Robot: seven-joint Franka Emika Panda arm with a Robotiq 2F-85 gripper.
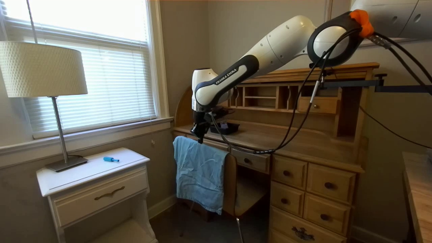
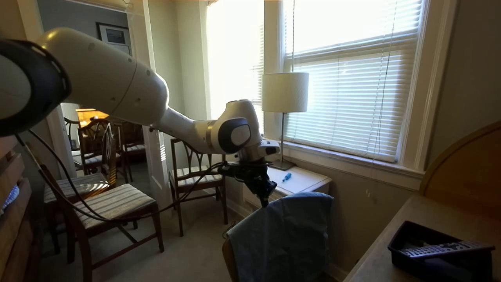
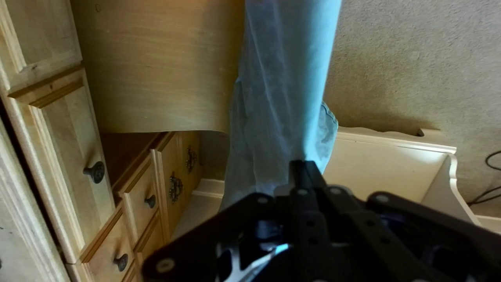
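Note:
My gripper (image 1: 200, 139) points down over the chair back, at the top edge of a light blue cloth (image 1: 200, 172). In an exterior view its tips (image 2: 265, 203) are at or just above the cloth (image 2: 289, 235). In the wrist view the black fingertips (image 3: 304, 164) are together, in front of the cloth's bright ridge (image 3: 278, 98). Whether a thin fold lies between them or they touch the cloth is unclear. The cloth hangs over the back of a wooden chair (image 1: 230, 184). The chair's wooden seat (image 3: 164, 70) shows in the wrist view.
A white nightstand (image 1: 101, 194) bears a lamp (image 1: 42, 71) and a small blue object (image 1: 110, 159). A wooden desk (image 1: 303, 148) stands behind the chair. A black tray (image 2: 407, 235) with a remote (image 2: 442, 248) sits on it. Striped-seat chairs (image 2: 113, 203) stand under the arm.

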